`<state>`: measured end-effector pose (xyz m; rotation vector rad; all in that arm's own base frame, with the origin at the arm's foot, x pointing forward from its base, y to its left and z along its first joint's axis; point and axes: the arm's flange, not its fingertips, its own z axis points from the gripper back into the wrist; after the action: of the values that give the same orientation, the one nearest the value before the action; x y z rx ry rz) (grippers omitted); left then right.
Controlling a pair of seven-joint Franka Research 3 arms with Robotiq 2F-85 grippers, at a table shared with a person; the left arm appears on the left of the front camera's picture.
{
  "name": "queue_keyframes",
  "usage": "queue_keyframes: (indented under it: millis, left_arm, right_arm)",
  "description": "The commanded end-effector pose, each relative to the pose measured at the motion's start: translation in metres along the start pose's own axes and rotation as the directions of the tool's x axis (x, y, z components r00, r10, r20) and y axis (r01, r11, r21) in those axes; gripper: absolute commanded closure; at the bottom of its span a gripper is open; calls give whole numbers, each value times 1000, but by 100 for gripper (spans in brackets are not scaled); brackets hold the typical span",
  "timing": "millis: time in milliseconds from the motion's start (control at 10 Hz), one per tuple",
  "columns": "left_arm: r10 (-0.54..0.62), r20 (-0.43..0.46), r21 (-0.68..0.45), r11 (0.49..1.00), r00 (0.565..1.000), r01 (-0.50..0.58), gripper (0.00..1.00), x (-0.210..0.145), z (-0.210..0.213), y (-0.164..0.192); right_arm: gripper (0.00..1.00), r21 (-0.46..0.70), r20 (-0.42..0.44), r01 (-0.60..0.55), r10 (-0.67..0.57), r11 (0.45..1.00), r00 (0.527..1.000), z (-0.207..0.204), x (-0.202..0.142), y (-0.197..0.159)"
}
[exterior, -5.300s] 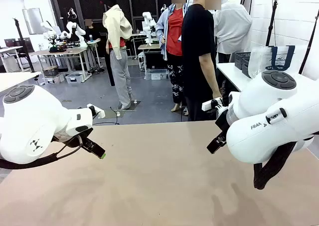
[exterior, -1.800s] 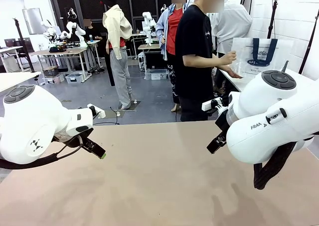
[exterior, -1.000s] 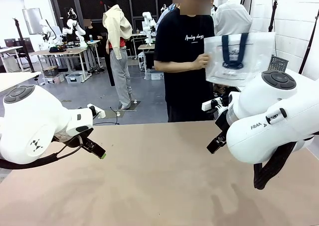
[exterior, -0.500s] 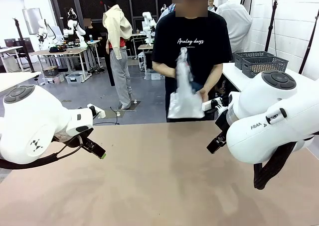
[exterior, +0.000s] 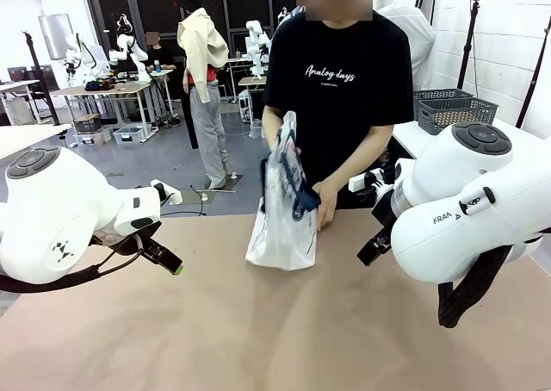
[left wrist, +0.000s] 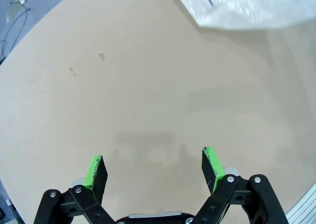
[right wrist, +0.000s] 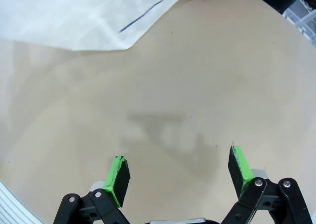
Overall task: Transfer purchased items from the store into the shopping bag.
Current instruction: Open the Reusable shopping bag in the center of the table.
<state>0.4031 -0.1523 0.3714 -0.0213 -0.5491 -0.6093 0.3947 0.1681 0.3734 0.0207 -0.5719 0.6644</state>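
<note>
While hands (exterior: 325, 203) hold shopping bag (exterior: 280, 223); basket (exterior: 456, 114) — far right

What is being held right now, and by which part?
The left gripper and right gripper are open, holding nothing. The person's hand grips the shopping bag at its navy handles; its bottom touches the table.

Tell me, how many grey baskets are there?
2. Both stand on the white side table at far right: the front basket, and the back basket just behind. Others may be hidden.
</note>
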Motion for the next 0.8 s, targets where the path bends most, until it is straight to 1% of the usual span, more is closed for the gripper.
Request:
queue_keyframes:
  millis: [0,300,400,500,600,700]
  left_arm:
    - [2,0,1,1000,1000,-2,0,0,0,1]
    - [0,0,0,1000,1000,0,0,0,0,0]
    - [-8,-35,-24,1000,999,7,0,2,1,-3]
    - [-16,-48,-80,997,999,12,0,5,7,-4]
    - [-24,-63,-120,993,998,16,0,9,15,-5]
    - [-37,-70,-188,982,997,23,0,13,25,-5]
  right_arm:
    - [0,0,0,0,0,1000,1000,0,0,0]
    - [0,0,0,0,0,1000,1000,0,0,0]
    - [0,59,-8,-11,11,998,1000,0,5,6]
    - [0,85,-18,-14,16,996,1000,3,8,9]
    - [0,95,-47,-11,16,995,999,6,12,10]
    - [0,155,-57,-13,22,988,998,14,19,12]
